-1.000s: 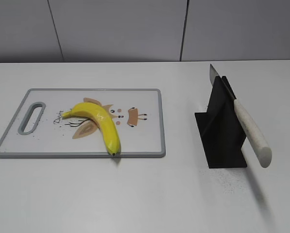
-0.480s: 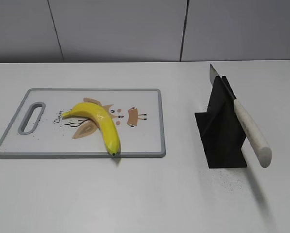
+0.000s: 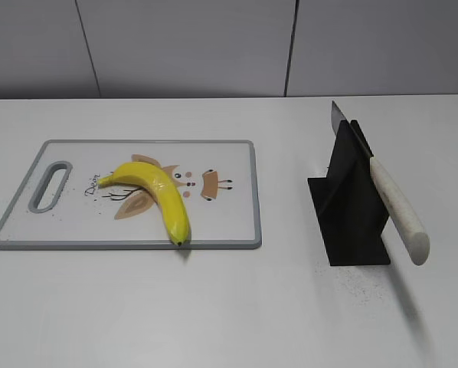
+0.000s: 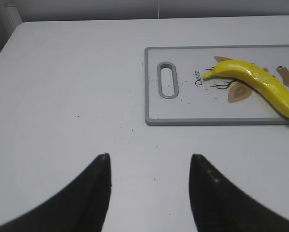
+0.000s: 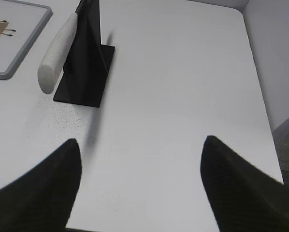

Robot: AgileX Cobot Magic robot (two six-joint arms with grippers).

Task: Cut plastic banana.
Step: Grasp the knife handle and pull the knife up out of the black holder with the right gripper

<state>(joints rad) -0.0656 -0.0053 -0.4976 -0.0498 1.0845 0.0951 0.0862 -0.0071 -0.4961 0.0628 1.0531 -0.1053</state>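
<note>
Curved glossy yellow plastic banana (image 3: 154,193) lies on the grey-rimmed white cutting board (image 3: 237,230); likely light, rigid, slippery, best pinned mid-body. Left gripper (image 4: 149,166) and right gripper (image 5: 139,154) spread, empty. White-handled knife (image 3: 394,207) racked

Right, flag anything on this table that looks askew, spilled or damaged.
Nothing is damaged. The banana lies whole on the cutting board, its dark tip reaching the front rim. The knife sits slanted in the black stand, handle jutting past it. Small dark specks dot the table near both.
</note>
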